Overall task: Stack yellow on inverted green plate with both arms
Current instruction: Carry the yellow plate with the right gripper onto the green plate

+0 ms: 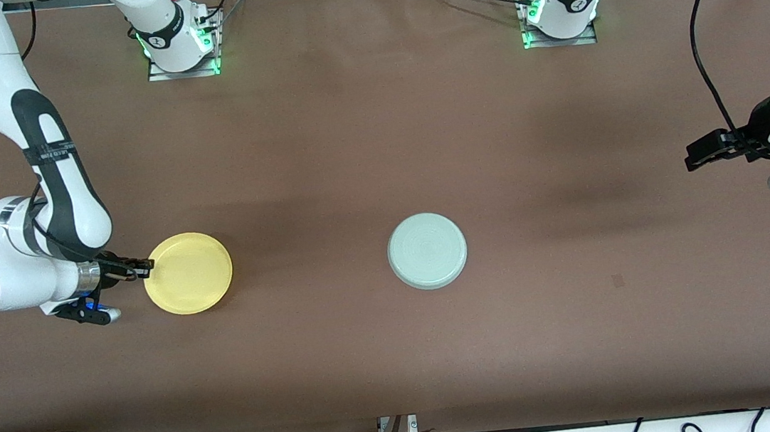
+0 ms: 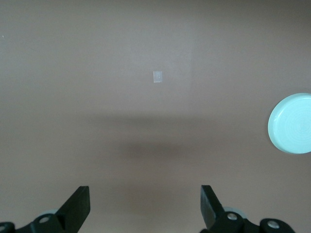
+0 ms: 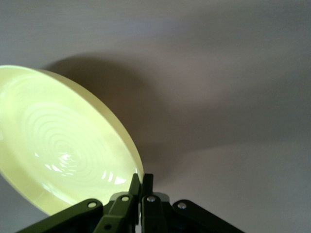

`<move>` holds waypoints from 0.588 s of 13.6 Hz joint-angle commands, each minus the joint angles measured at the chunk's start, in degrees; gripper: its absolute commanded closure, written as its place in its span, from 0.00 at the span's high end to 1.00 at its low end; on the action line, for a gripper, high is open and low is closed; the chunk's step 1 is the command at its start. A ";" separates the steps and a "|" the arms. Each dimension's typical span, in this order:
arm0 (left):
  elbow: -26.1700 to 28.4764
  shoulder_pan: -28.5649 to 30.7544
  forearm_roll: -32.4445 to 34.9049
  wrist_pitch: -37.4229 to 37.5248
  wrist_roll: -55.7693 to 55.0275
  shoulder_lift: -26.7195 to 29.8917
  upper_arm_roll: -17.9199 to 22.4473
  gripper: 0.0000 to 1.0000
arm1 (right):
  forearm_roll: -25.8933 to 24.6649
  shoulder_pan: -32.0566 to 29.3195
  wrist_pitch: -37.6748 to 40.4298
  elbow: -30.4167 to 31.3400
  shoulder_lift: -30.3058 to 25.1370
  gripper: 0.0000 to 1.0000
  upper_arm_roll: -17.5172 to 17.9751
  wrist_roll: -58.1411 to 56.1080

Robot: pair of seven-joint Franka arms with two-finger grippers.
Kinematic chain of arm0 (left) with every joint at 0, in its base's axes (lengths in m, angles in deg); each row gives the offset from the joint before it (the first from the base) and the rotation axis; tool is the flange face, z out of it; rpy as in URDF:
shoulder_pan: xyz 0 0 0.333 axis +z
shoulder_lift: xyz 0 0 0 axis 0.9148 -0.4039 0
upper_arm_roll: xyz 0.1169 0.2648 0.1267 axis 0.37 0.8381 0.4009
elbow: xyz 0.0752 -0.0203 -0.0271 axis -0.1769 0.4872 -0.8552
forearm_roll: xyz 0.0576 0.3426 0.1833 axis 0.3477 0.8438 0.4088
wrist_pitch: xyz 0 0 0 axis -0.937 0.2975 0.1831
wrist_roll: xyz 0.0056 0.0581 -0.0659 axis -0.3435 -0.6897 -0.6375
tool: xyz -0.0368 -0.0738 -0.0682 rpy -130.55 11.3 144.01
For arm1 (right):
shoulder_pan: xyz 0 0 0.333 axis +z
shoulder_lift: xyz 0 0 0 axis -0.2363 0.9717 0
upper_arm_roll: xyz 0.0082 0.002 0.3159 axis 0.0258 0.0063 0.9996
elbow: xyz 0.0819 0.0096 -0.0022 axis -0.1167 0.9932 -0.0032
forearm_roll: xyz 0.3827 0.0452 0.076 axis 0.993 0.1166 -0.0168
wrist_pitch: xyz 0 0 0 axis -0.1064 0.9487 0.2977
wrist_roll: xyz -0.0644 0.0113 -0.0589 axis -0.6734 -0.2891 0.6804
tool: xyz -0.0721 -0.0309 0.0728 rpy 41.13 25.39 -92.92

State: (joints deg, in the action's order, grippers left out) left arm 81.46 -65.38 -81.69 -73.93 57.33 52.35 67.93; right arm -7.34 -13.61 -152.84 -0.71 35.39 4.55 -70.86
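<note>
Gripping the rim of the yellow plate (image 1: 188, 273), the right gripper (image 1: 141, 267) has its fingers pinched tight on the edge that faces the right arm's end of the table — the right wrist view shows the thin rim caught between the two closed fingertips and the plate's ringed hollow turned up. The relation that matters now is sideways along the table: the green plate (image 1: 427, 251) lies well apart from the yellow one, toward the left arm's end and at about the same nearness to the front camera, so the carry, as I judge it, runs straight across toward the middle. The green plate sits upside down, its ringed underside up, and nothing rests on it; the yellow plate holds nothing either. Both are round, so no long axis governs the approach. The left gripper (image 1: 707, 152) waits with its fingers spread wide over bare table (image 1: 584, 338) at the left arm's end — holding nothing, and closer to the green plate than to the yellow.
</note>
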 commanded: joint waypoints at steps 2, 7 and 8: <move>2.82 0.69 -1.90 0.05 1.11 1.97 -0.01 1.00 | 2.55 7.31 3.01 -6.90 -0.09 0.00 1.88 4.11; 2.38 0.69 -1.90 0.05 1.20 1.53 -0.01 1.00 | 16.10 14.25 -4.70 -8.94 3.42 0.00 4.44 12.37; 2.38 0.69 -1.90 0.05 1.20 1.44 -0.01 1.00 | 16.89 16.62 -6.64 -9.02 3.86 0.00 4.53 16.56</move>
State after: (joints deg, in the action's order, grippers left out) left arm 82.78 -65.16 -81.72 -73.93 57.33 52.80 67.93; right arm 7.34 -0.20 -156.71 -7.88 37.03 9.05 -58.92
